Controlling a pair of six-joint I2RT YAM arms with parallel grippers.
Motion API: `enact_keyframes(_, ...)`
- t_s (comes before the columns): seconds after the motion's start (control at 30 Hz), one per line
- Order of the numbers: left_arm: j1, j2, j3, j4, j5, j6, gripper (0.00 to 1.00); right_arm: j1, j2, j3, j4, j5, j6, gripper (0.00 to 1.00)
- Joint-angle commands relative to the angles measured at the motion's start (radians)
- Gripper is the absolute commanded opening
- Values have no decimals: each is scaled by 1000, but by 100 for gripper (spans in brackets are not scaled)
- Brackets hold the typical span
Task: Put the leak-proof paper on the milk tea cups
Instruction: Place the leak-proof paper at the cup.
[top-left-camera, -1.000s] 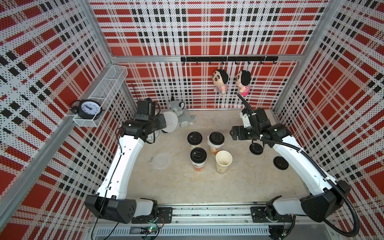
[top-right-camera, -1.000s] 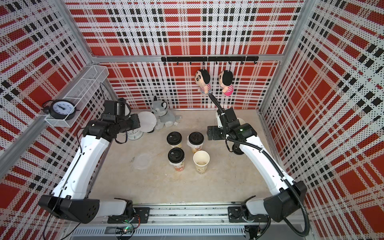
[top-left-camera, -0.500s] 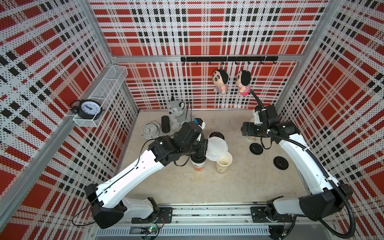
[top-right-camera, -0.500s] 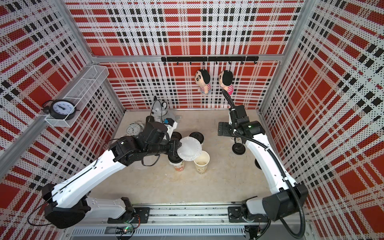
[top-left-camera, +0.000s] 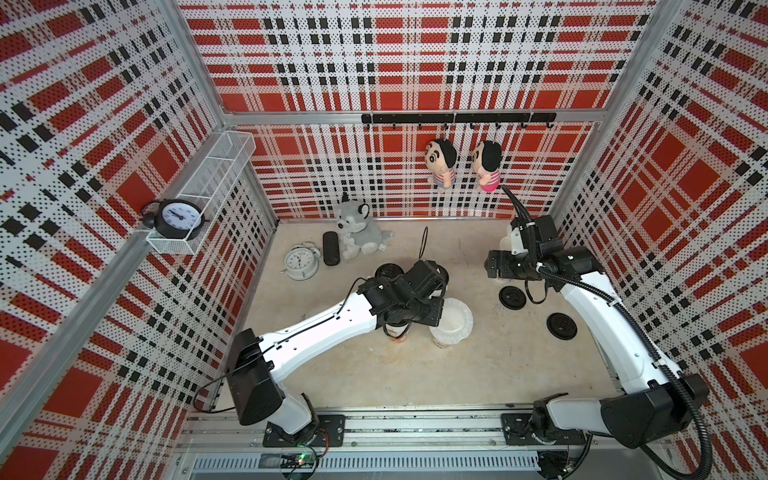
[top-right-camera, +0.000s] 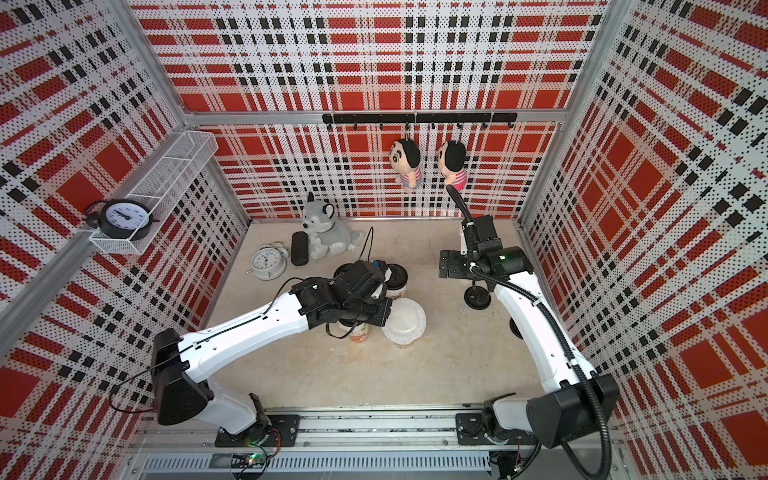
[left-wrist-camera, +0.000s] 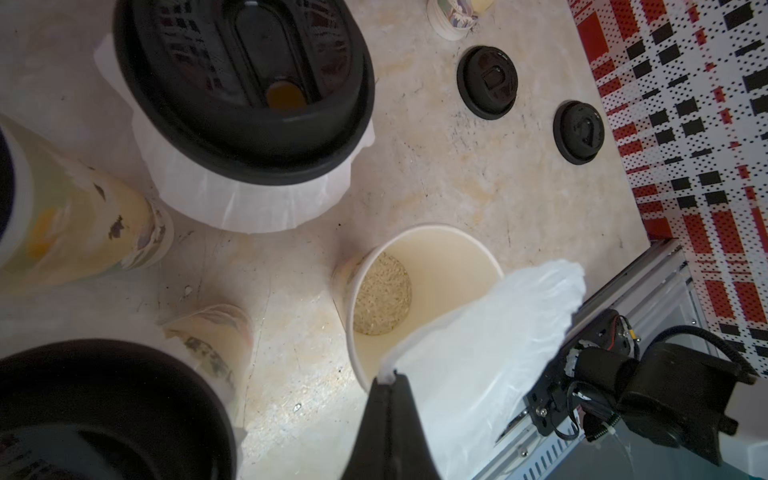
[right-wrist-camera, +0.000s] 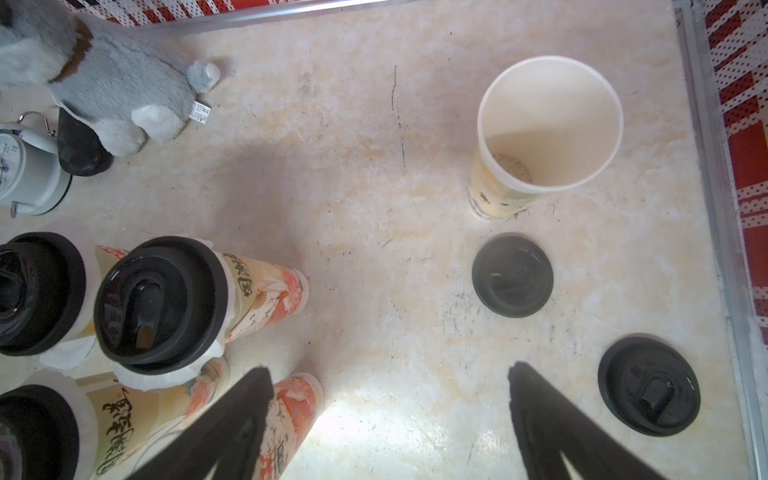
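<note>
Found the left gripper (left-wrist-camera: 388, 380) closed tight on one rim of a sheet of leak-proof paper (left-wrist-camera: 490, 332), with nothing else in the pinch. Placed that sheet over the open cup (left-wrist-camera: 424, 291) at the front of the cup cluster, raised at the pinched edge and not yet lying flat. Recorded the right gripper (right-wrist-camera: 390, 370) spread wide and empty above bare table, well apart from the sheet. Noted three lidded cups (right-wrist-camera: 162, 303) close beside the open cup, with paper showing beneath the lids, and two loose black lids (right-wrist-camera: 512, 274) on the table.

Judged a skewed landing the chief risk, given the single-edge pinch and the limp film. Judged also a chance of the film clinging to the pads on release and lifting away (thin stuff, with little weight to hold it down). Flagged the left wrist's position directly above the lidded cups as a toppling hazard in any low sweep.

Saw in both top views the sheet (top-left-camera: 455, 319) masking the cup mouth almost wholly. Saw only in the left wrist view the mouth beneath the raised edge and the grainy filling at the bottom. Got from the right wrist view alone a clear sight of a second open cup (right-wrist-camera: 548, 124), uncovered, beyond the loose lids. Could not make it out with confidence in a top view behind the right arm.
</note>
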Motion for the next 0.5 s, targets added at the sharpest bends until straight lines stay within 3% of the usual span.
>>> enact_keyframes(0.0,12,15,36,26,-12,11,0,-8,-15,-8,18,-13,-19,92)
enact_keyframes(0.47,53,48,45,20,8,35,0,-12,-12,-38,41,-28,-20,93)
